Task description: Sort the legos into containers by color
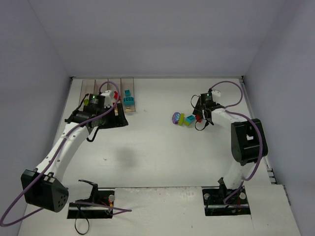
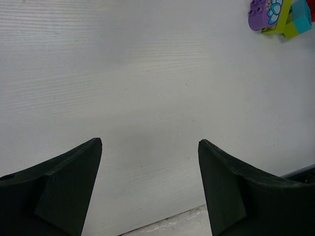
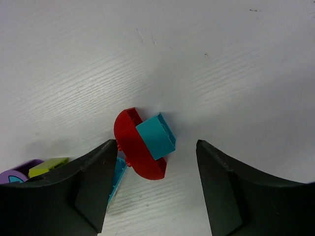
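Observation:
Between the fingertips of my open right gripper point(image 3: 156, 142) a red half-round lego point(image 3: 138, 152) with a teal brick point(image 3: 156, 135) stuck on it lies on the table, touching neither finger. Another teal piece point(image 3: 116, 176) pokes out beside the left finger, with lime point(image 3: 47, 166) and purple point(image 3: 17, 174) legos further left. From above, the right gripper point(image 1: 202, 114) hangs over the red lego point(image 1: 199, 118), at the right end of this cluster. The containers point(image 1: 106, 84) stand at the back left, holding teal point(image 1: 128, 98), red point(image 1: 116, 95) and green point(image 1: 86, 102) legos. My left gripper point(image 1: 118, 117) hovers just in front of them, open point(image 2: 150, 142) and empty.
The left wrist view shows the purple point(image 2: 258, 12), lime point(image 2: 283, 19) and teal point(image 2: 300, 14) legos far off at the top right, with bare table between. Grey walls close in the table on three sides. Both arm bases sit at the near edge.

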`<state>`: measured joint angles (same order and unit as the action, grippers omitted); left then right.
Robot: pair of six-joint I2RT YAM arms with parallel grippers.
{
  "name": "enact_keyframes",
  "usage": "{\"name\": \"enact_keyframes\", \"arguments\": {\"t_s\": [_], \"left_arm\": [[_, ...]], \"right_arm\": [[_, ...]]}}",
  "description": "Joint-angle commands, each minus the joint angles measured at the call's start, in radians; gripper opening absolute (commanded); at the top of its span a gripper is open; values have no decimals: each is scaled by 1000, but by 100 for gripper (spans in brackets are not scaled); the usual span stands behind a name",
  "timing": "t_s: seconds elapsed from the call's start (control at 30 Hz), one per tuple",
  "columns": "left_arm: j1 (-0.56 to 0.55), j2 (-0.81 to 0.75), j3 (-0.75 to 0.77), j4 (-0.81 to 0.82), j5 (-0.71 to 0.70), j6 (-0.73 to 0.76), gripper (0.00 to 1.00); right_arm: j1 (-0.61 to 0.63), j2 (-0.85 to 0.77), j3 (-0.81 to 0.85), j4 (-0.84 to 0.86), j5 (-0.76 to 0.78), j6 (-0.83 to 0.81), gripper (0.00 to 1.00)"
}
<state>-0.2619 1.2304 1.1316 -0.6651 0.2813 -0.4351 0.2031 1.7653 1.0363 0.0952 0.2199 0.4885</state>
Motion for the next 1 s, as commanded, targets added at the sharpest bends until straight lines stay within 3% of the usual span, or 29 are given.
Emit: {"name": "enact_keyframes", "arguments": {"t_s": [0.0,0.33,0.47,0.73,0.97], "left_arm": [[-10,1,11,51,2,-8,72],[-19,21,20,58,2,-8,72],[-25,41,28,65,2,-8,72],[-33,61,43,75,1,-8,72],[-33,60,43,73,-4,-7,72]], "right_arm": [[-8,5,51,8,-4,25,61],[10,-56,41,-3,-48,24,59],[60,-89,48,-35,-41,67,63],[131,-41,93,-91,-21,185,65],[150,0,103,-126,7,232,59]]}}
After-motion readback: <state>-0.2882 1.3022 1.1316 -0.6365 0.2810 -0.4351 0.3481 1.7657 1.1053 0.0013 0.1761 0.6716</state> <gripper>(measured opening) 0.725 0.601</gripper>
